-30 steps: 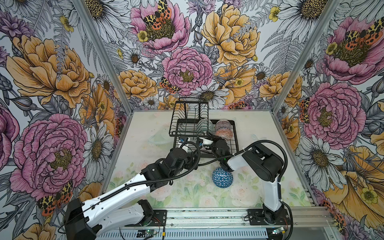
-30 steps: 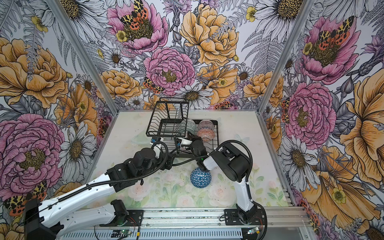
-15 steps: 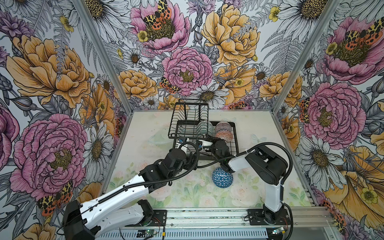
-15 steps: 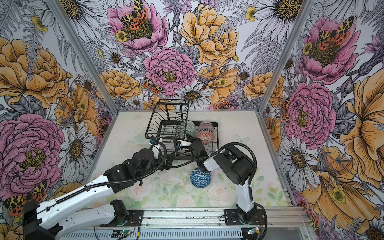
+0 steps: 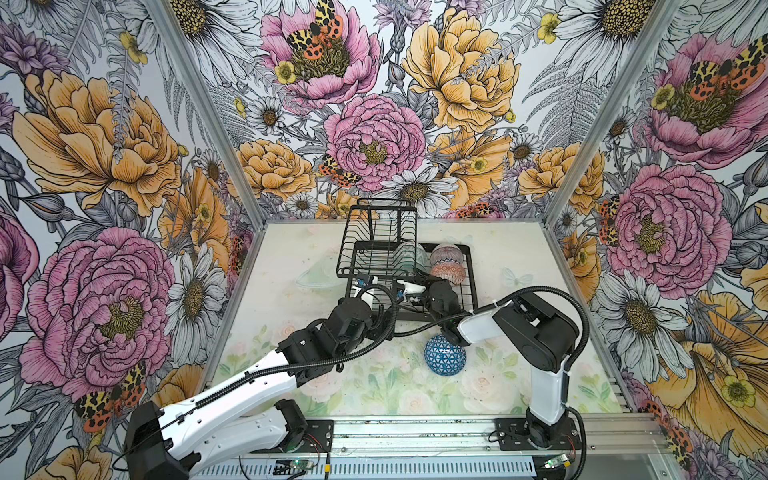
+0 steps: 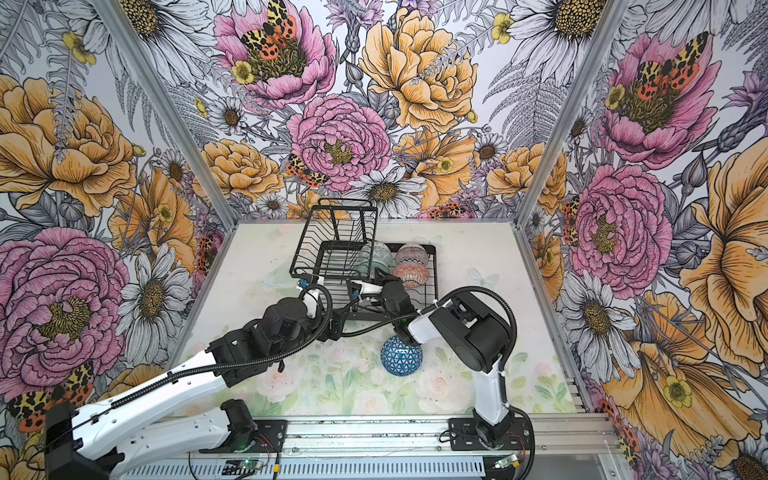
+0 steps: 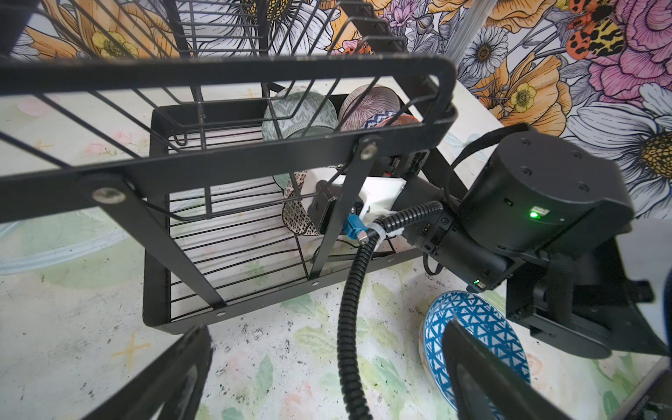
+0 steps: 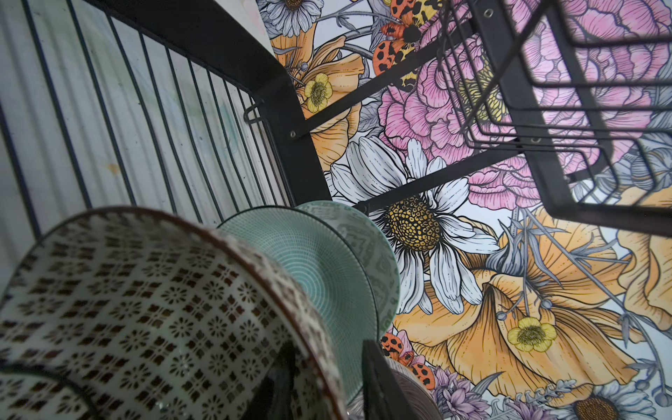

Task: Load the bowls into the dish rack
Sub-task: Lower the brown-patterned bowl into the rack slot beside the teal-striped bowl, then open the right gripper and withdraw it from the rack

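The left claw point(image 7: 323, 327) is wide apart, the blue bowl point(image 7: 480, 312) just beside it. The right claw point(image 8: 320, 367) straddles the wall of the mosaic bowl point(image 8: 145, 309); clamped or not, I cannot tell.

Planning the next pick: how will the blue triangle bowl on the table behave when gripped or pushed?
The blue triangle bowl looks like glazed ceramic: probably stiff, slippery, breakable if dropped. It seems to stand rim up, so a push would likely slide it.

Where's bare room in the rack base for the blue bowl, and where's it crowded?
Free: dish rack base wires under the raised basket, between the mosaic bowl and its left rail. Crowded: far end, where grey-green bowl, pink bowl, orange bowl stand, and around the right claw.
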You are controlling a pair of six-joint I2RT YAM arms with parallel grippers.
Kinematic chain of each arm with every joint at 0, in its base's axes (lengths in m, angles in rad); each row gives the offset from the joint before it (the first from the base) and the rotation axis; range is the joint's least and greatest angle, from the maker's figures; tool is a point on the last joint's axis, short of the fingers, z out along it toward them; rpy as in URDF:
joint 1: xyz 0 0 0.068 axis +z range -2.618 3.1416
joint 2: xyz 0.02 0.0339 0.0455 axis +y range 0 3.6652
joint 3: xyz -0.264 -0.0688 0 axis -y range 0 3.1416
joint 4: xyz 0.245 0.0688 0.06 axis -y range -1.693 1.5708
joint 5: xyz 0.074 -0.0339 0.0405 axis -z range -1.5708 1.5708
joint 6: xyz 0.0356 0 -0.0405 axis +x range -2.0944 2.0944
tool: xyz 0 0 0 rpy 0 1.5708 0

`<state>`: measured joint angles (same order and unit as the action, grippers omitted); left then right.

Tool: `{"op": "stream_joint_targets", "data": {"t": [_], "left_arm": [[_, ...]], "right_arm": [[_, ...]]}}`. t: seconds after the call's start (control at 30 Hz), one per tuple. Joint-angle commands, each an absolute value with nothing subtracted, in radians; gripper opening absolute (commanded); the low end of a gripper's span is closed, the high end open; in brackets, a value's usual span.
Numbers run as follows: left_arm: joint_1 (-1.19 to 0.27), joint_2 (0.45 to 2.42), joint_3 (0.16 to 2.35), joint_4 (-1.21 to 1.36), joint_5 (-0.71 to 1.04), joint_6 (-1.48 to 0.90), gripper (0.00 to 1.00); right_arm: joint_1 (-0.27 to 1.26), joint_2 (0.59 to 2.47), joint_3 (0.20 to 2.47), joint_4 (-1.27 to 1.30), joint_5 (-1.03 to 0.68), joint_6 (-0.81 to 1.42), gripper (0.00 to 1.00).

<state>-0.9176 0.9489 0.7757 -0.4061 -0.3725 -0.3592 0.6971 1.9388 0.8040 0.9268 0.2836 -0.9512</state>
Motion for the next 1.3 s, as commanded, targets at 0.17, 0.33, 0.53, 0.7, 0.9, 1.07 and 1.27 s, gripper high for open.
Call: {"op": "stream_joint_targets", "data": {"t": [0.17, 0.33, 0.53, 0.7, 0.9, 1.07, 1.27], "left_arm": [[-0.905, 0.937, 0.770, -0.389, -0.349, -0.360, 0.99], [-0.906, 0.937, 0.772, -0.391, -0.348, -0.360, 0.99], [-0.908, 0.927, 0.766, -0.394, -0.354, -0.365, 0.99], [-0.908, 0.916, 0.759, -0.400, -0.366, -0.365, 0.99], [-0.905, 0.914, 0.760, -0.402, -0.368, -0.361, 0.99], [-0.906, 0.907, 0.760, -0.415, -0.368, -0.365, 0.99], [-0.904, 0.885, 0.760, -0.452, -0.382, -0.367, 0.99]], "right_arm": [[0.723, 1.815, 0.751, 0.885, 0.230, -0.952, 0.67], [0.719, 1.773, 0.728, 0.865, 0.224, -0.951, 0.91], [0.717, 1.724, 0.711, 0.821, 0.216, -0.951, 0.97], [0.711, 1.668, 0.698, 0.750, 0.204, -0.936, 0.99], [0.710, 1.600, 0.674, 0.676, 0.197, -0.904, 1.00], [0.713, 1.530, 0.635, 0.611, 0.202, -0.876, 1.00], [0.722, 1.429, 0.568, 0.548, 0.230, -0.825, 1.00]]}}
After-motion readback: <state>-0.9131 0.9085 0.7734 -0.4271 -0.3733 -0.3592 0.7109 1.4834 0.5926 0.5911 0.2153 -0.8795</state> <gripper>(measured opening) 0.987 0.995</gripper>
